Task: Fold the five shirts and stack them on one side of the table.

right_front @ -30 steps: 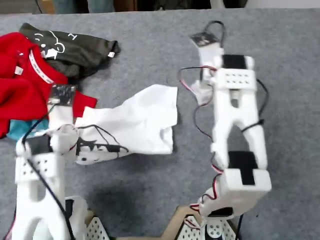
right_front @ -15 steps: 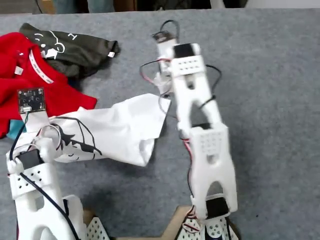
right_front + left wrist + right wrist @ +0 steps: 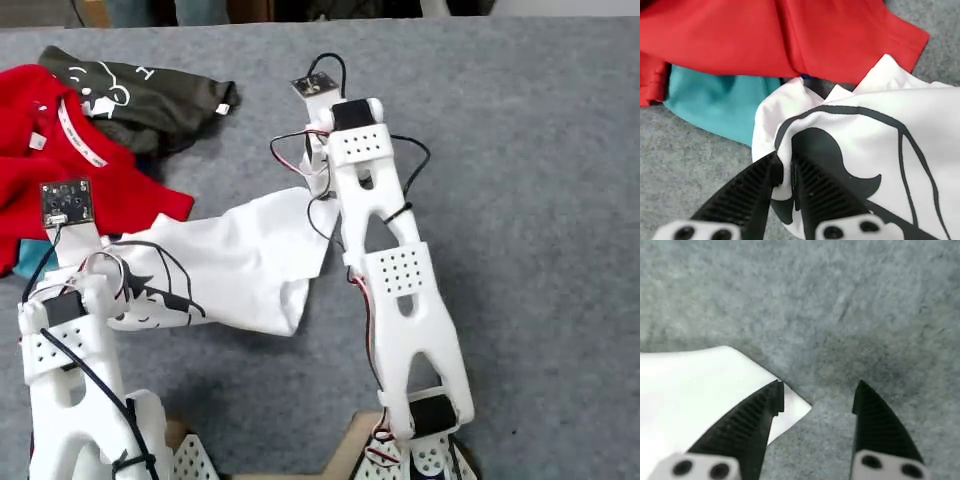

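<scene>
Soft, even light falls from above on the grey desk (image 3: 540,150), with no hard glare. The white shirt (image 3: 240,260) casts a faint shadow along its near edge. In the right wrist view it glows almost featureless, and a dim patch darkens the desk beyond the black fingers (image 3: 752,425).

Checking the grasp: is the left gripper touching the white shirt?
Touching. Left wrist view shows the left gripper pinching a fold of the white shirt.

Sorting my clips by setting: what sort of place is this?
Probably a robotics lab bench: a grey felt table, the right arm with bare wiring, plus a white shirt and red shirt laid out.
</scene>
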You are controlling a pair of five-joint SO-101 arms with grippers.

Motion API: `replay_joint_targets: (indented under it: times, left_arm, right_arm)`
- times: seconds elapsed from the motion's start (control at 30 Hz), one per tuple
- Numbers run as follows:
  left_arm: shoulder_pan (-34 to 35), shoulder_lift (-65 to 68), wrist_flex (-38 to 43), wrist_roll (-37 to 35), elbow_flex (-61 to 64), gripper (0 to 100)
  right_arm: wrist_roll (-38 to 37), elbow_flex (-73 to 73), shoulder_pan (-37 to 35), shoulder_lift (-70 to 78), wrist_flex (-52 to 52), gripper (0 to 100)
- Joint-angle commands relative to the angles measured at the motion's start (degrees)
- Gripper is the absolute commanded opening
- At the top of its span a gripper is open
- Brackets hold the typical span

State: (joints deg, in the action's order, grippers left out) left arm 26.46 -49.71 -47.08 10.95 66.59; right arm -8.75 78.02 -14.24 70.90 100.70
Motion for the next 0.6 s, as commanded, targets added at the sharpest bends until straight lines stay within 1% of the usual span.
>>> replay_joint_targets:
  times: [0.0,0.07,0.13,0.27,0.4,0.57]
  left_arm:
    - [0.13,0.18,0.97,-0.88,-0.75,3]
    - [0.13,0.18,0.97,-0.88,-0.48,3]
    - [0.04,0.18,0.97,-0.88,-0.48,3]
    - [-2.59,0.18,0.44,-2.37,-0.13,3]
    - [-4.88,0.09,1.05,-5.71,0.48,3]
    - [-4.53,0.09,2.99,-6.77,1.45,3]
  right_arm:
    - [0.0,-0.13,-0.26,-1.01,0.53,24.3]
    - [-1.58,-0.13,-0.18,-1.01,0.62,24.3]
    - [-5.01,-0.22,-0.09,-1.54,0.62,24.3]
    - [-14.33,-1.8,0.18,-5.41,0.62,24.3]
    - [-23.74,-8.13,0.0,-11.12,0.62,24.3]
    - [-30.33,-16.22,0.18,-16.22,0.53,24.3]
